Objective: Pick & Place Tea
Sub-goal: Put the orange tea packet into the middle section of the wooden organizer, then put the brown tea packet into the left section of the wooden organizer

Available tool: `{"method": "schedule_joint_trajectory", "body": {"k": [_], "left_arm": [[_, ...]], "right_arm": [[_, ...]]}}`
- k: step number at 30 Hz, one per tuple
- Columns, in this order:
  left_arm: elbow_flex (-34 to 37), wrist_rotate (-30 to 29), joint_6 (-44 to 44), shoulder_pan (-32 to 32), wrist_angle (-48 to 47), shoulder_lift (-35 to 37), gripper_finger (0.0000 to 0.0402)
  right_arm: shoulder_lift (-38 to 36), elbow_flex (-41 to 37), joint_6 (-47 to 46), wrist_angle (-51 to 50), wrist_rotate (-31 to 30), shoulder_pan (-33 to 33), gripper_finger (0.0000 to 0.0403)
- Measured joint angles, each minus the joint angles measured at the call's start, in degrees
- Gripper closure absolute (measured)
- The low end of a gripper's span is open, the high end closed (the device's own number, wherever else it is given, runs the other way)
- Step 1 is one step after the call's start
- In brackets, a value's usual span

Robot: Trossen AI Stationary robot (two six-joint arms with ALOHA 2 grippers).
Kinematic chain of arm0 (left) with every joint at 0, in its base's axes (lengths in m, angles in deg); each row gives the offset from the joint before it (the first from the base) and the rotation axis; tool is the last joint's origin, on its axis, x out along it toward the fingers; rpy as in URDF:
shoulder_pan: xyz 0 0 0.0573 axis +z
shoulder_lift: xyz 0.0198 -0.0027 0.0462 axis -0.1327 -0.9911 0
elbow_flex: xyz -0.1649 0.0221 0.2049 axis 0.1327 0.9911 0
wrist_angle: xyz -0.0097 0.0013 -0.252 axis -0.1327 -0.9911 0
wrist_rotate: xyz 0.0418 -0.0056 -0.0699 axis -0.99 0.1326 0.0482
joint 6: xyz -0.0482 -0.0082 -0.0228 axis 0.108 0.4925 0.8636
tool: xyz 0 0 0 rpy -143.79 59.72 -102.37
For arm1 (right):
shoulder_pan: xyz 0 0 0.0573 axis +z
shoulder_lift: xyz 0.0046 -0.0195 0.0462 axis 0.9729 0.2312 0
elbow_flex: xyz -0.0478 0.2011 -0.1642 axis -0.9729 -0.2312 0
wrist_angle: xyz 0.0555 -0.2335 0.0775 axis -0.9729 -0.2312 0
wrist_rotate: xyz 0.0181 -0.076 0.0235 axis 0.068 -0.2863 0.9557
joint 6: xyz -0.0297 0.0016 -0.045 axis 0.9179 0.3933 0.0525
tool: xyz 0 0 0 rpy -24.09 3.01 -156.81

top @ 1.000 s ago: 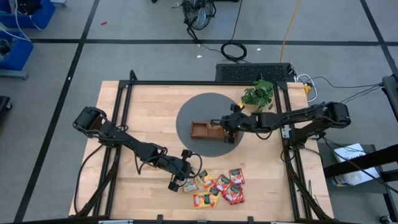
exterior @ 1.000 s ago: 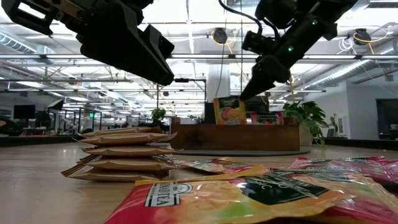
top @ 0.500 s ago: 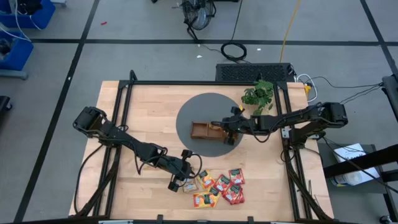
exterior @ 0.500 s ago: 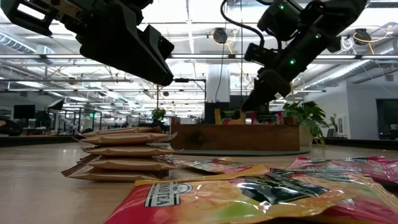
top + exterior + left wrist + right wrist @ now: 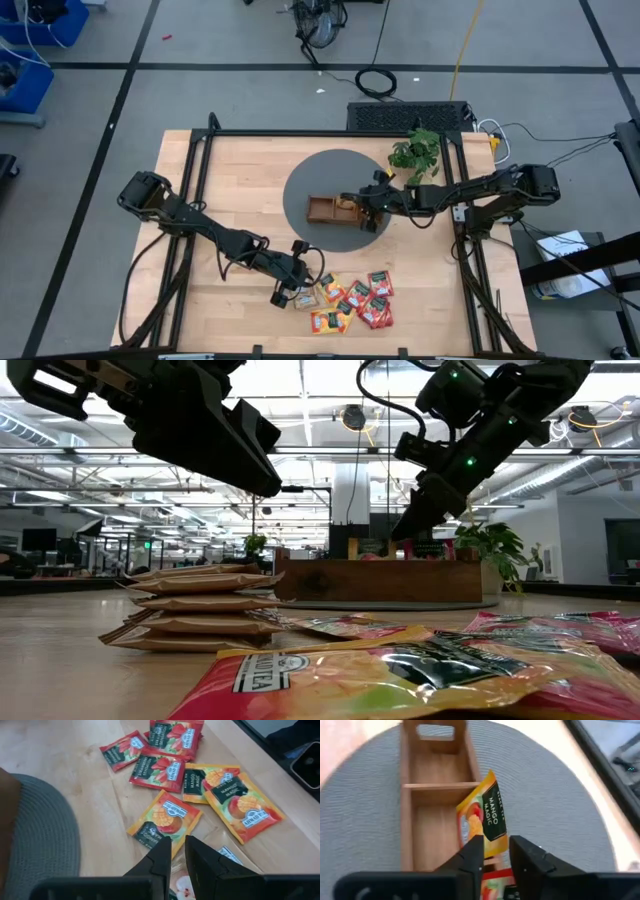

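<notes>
An orange-yellow tea sachet point(image 5: 487, 815) stands tilted on edge inside the brown wooden tray point(image 5: 420, 820), in its middle compartment, against the side wall. My right gripper point(image 5: 496, 851) hovers over the tray point(image 5: 320, 208), open a little, with its fingers on either side of the sachet's near lower part. A red sachet point(image 5: 495, 874) lies below. My left gripper point(image 5: 177, 845) hangs a little above the loose tea point(image 5: 355, 300) near the table's front edge. A narrow gap shows between its fingers, and nothing is in it. My right gripper's fingers point(image 5: 472, 855) flank the orange-yellow sachet's near lower part point(image 5: 492, 845), slanting down from the table's right side. I cannot tell whether they touch it. The sachet rests in the tray.
The tray sits on a round grey mat point(image 5: 330, 170). A green potted plant point(image 5: 415, 150) stands right of the mat, at the back. A stack of beige sachets point(image 5: 200, 605) lies beside the left gripper, and red and orange ones point(image 5: 170, 767) are spread to its right.
My right gripper has sunk toward the tray with the orange-yellow sachet. The sachet was clear above the tray's rim and is now down inside the tray, with only its top edge showing over the wall in the low view.
</notes>
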Motion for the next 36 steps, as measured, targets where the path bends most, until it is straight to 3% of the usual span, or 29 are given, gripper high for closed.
{"method": "schedule_joint_trajectory", "body": {"k": [5, 10, 15, 19, 25, 30, 36], "left_arm": [[0.00, -0.83, -0.01, 0.00, -0.26, 0.00, 0.0339], [-0.01, -2.70, 0.49, 0.00, -1.39, 0.00, 0.0339], [-0.20, -3.28, 6.39, -0.90, -3.85, 2.63, 0.0339], [-0.39, -4.86, 17.84, -2.71, -6.00, 4.10, 0.0339], [-0.28, -5.42, 26.17, -7.33, -12.37, 2.98, 0.0339], [-0.24, -8.21, 27.28, -11.43, -11.69, 2.85, 0.0339], [-0.20, -13.60, 26.97, -14.79, -14.09, 2.82, 0.0339]], "right_arm": [[-1.70, 0.00, 2.30, 1.89, -2.27, 0.26, 0.0276], [-4.43, 0.07, 2.78, 7.30, 7.63, 4.60, 0.0267], [-3.50, 0.04, -0.59, 9.89, 11.13, 11.39, 0.0274], [0.64, 0.02, -1.79, 13.10, 13.10, 15.64, 0.0283], [11.08, 0.05, -3.35, 30.27, 22.88, 17.70, 0.0292], [19.13, 3.38, -7.85, 35.50, 27.11, 15.65, 0.0287], [27.85, 10.02, -16.39, 35.64, 37.79, 13.16, 0.0250]]}}
